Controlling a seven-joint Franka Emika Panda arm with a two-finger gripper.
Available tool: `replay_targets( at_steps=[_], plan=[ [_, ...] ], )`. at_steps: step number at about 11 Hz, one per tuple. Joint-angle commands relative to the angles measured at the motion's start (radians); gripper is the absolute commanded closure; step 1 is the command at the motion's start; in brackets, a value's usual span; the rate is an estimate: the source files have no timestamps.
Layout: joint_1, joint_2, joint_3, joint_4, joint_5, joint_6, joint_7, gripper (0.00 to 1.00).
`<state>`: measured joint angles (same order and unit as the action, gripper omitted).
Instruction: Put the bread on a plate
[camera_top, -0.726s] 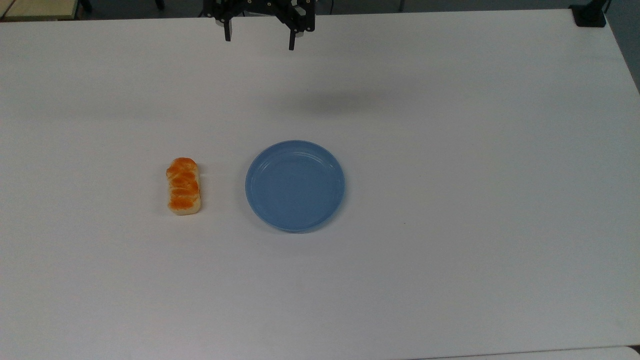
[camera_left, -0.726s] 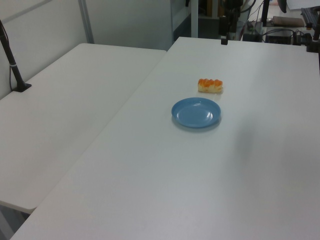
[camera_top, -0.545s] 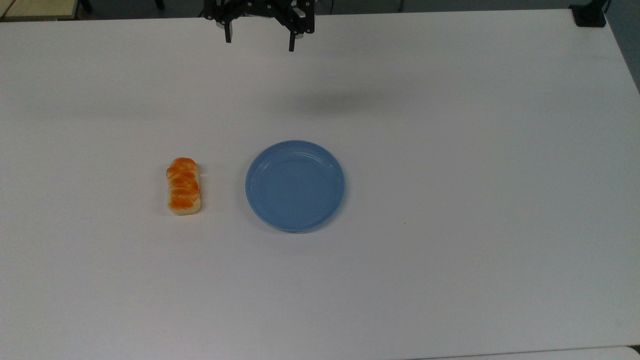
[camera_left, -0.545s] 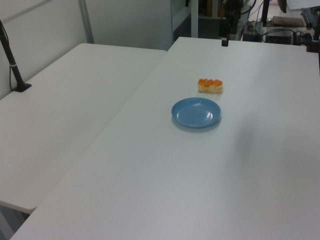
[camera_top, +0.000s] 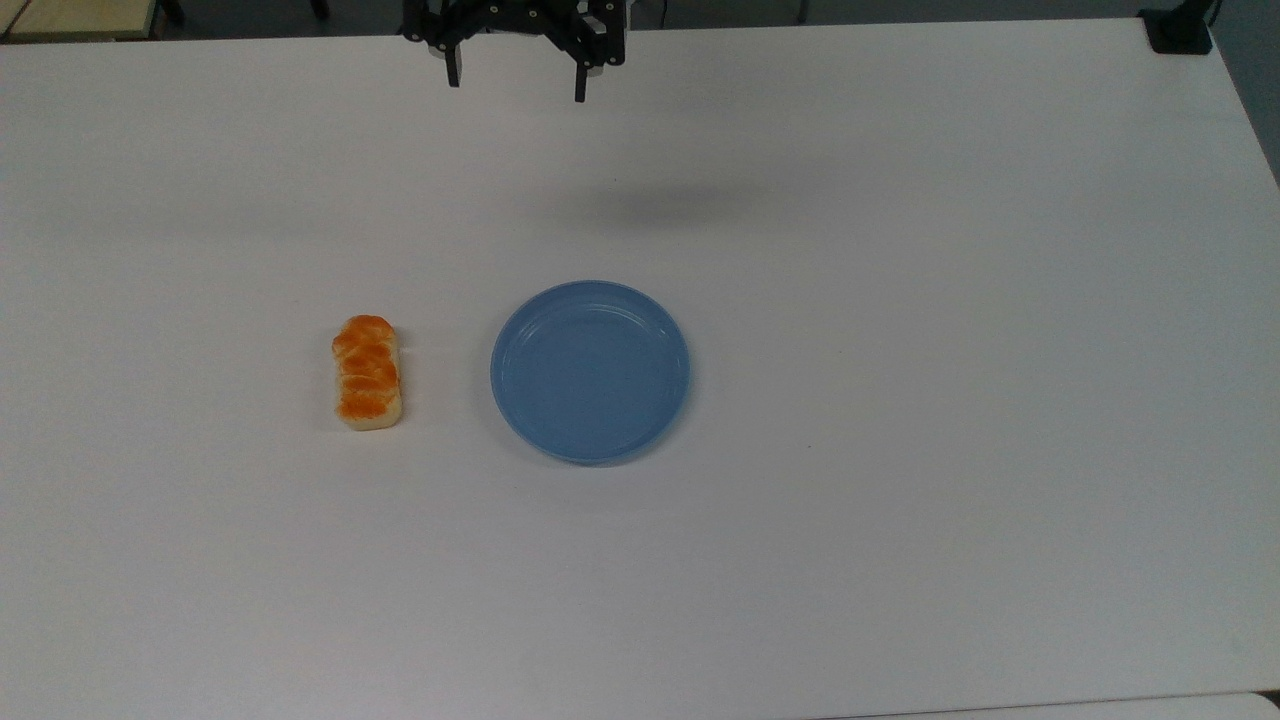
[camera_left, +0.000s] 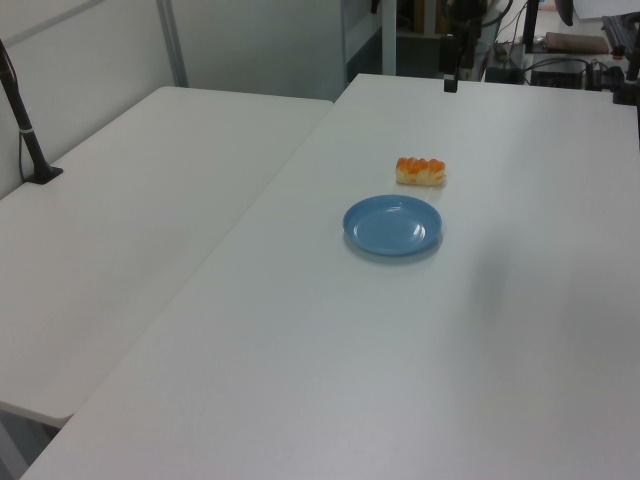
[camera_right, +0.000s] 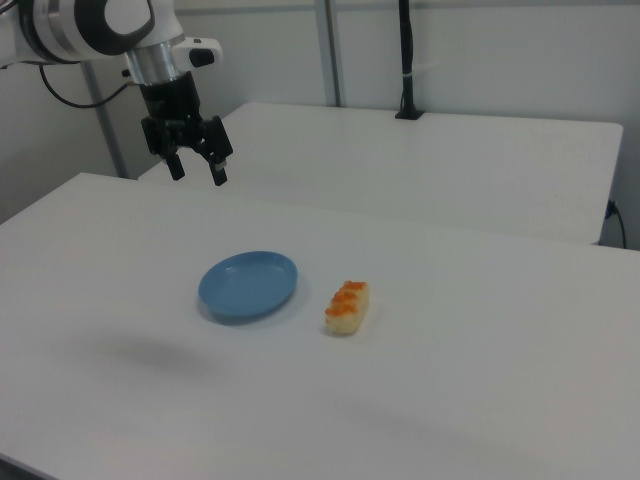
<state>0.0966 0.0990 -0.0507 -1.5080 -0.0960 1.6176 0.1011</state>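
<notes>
Bread (camera_top: 367, 372) beside plate (camera_top: 590, 371) (apart); end effector (camera_right: 198, 172) spread, aloft.

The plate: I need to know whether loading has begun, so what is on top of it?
Nothing lies on the plate; its whole blue inside shows. The bread sits on the table beside it, apart from its rim.

The bread (camera_top: 367, 372) lies on the desk (camera_top: 900, 300), just beside the plate (camera_top: 590, 371), on the top view's left. The tool (camera_top: 515, 88) hangs above the far edge.
</notes>
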Motion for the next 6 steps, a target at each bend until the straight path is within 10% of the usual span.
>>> replay_targets(
  at_steps=[1, 6],
  plan=[
    [-0.006, -0.013, -0.006, -0.023, 0.022, 0.012, -0.066, 0.0],
    [-0.072, 0.034, -0.008, -0.004, 0.059, 0.045, -0.211, 0.0]
  ],
)
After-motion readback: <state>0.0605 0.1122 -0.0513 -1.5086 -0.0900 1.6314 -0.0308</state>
